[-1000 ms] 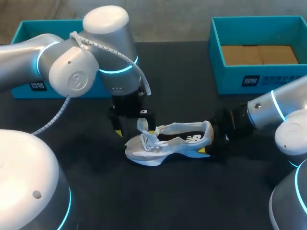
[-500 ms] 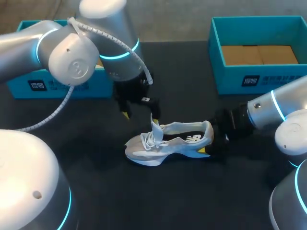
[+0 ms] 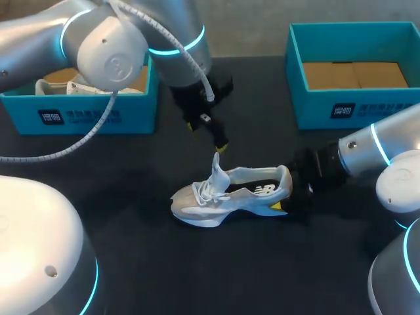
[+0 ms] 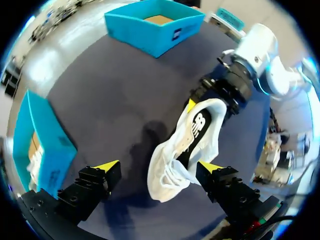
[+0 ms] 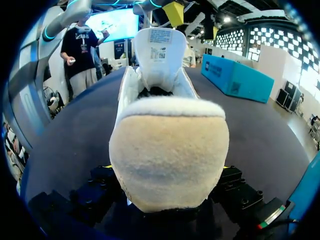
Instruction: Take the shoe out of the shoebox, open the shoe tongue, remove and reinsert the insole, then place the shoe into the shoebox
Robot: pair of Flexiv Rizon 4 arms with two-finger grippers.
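A white and grey shoe [image 3: 230,193] stands on its sole on the dark table, its tongue [image 3: 217,168] standing up. My right gripper [image 3: 293,197] is shut on the heel, and in the right wrist view the fuzzy heel [image 5: 167,150] fills the gap between its fingers. My left gripper [image 3: 206,136] hangs open just above and behind the tongue, touching nothing. In the left wrist view the shoe [image 4: 192,135] lies below that open gripper [image 4: 159,166], with the right gripper [image 4: 220,92] at its heel.
A teal shoebox [image 3: 354,108] with a bare cardboard floor stands at the back right. A second teal box [image 3: 85,115] at the back left holds white items. My left arm reaches over the table's middle.
My left gripper has pulled the tongue upright, let go of it, and risen back and to the right. The right gripper and shoe have stayed put.
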